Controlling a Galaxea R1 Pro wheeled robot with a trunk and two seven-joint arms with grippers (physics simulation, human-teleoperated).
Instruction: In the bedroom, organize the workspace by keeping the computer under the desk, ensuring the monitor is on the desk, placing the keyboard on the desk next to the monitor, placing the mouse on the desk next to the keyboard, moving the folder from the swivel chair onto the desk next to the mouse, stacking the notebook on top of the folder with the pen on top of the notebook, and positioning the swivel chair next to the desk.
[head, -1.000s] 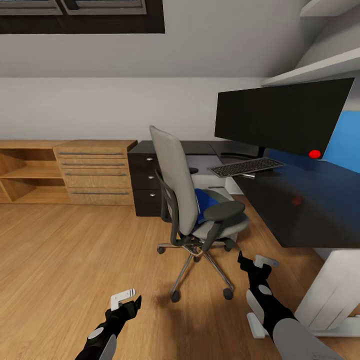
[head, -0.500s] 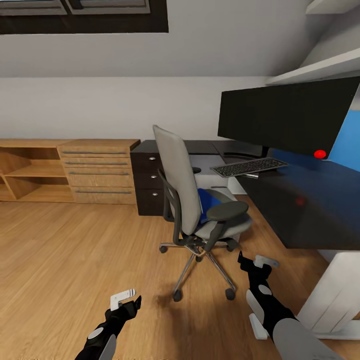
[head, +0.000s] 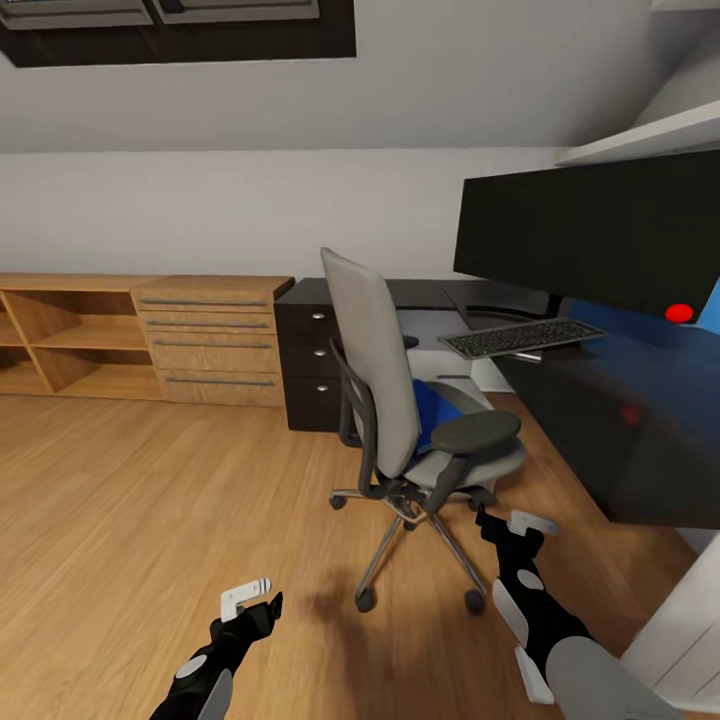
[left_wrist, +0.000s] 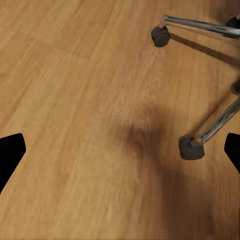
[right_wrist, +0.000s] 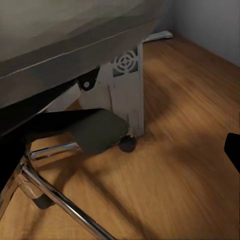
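Your folder (head: 432, 412) sits mid-frame on the swivel chair (head: 400, 400), above your right claw (head: 508, 524), the nearer one; both it and the left claw (head: 252, 596) hang spread.

I saw an evenly lit, fairly bright room with no visible lamp. A soft dark shadow lay on the floor (head: 150, 500) under the chair (head: 400, 400), blurred at its edges. The desk (head: 620, 420) top mirrored the monitor's (head: 600, 230) red dot faintly. Straight lines leaned toward the head view's edges. The renders looked slightly soft throughout.
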